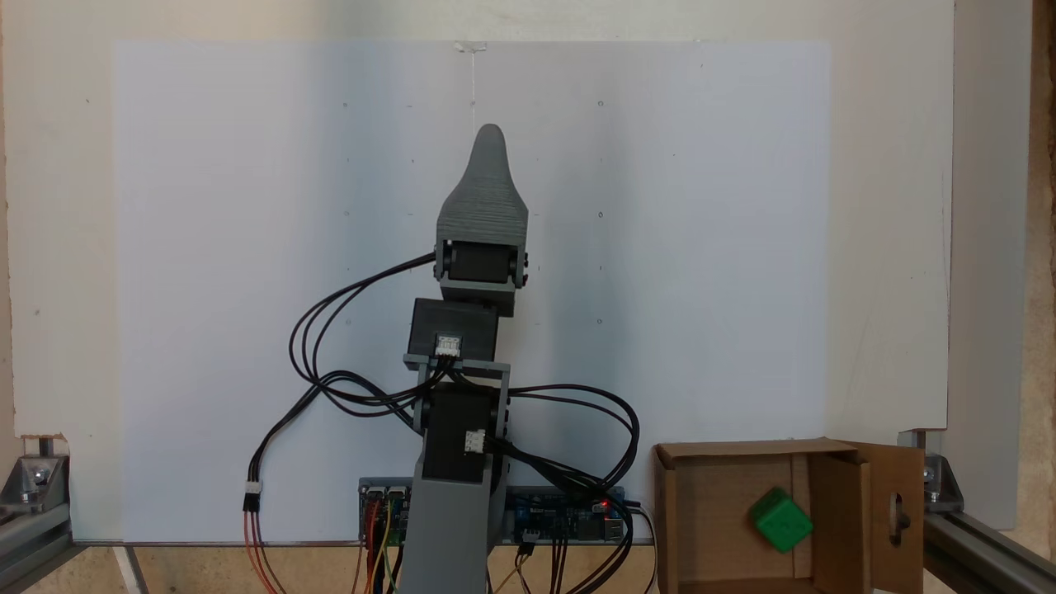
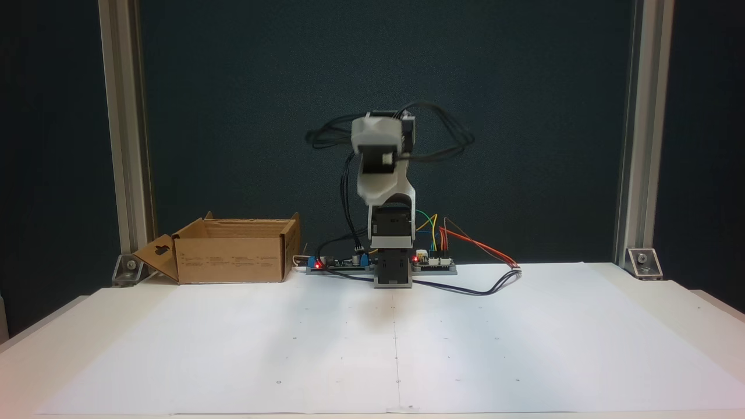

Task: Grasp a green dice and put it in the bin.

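Reading the overhead fixed view from left to right, we meet first the bare white paper sheet (image 1: 247, 247) covering the table, then the grey 3D-printed arm with its black cables (image 1: 462, 396) rising from the near edge at the centre, and last the brown corrugated cardboard bin (image 1: 672, 511) at the near right corner. The arm's pointed grey gripper (image 1: 490, 136) is folded over the middle of the sheet. Its jaws lie one behind the other here, so we cannot tell whether they are apart or together, and we see nothing held in them.

The small bright green plastic dice with rounded corners (image 1: 780, 519) lies inside the bin, on its cardboard floor, flat but turned at an angle and near the inner wall on the right. It is the only thing we can see in the bin. From the gripper it lies well apart, toward the near right corner of the table.

In the other fixed view the sides swap: the bin (image 2: 233, 259) stands at the far left of the sheet (image 2: 396, 343), its keyhole-cut flap (image 2: 157, 256) hanging open to the left, and the arm (image 2: 384, 174) is folded above its base at the far centre, blurred.

We judge the task essentially complete, with the dice already in the bin. What remains, if anything, is for the arm to settle at rest.
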Available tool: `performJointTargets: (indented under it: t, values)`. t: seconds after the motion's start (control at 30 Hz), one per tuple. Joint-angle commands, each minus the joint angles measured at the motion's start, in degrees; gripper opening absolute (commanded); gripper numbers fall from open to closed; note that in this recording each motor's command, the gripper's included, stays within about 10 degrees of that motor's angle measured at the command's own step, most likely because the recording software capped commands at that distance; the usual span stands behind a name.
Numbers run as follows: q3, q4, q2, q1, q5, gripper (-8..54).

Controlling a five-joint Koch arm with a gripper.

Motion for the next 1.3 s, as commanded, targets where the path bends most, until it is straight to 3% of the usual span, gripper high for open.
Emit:
performJointTargets:
  t: [0.0,0.8,1.27]
  values:
    - [-0.4,-9.5,6.6,0.4,2.3,46.0]
    - [31.9,-63.8,6.5,-0.4,2.1,44.2]
    - [40.9,-72.5,6.4,-7.5,2.1,43.9]
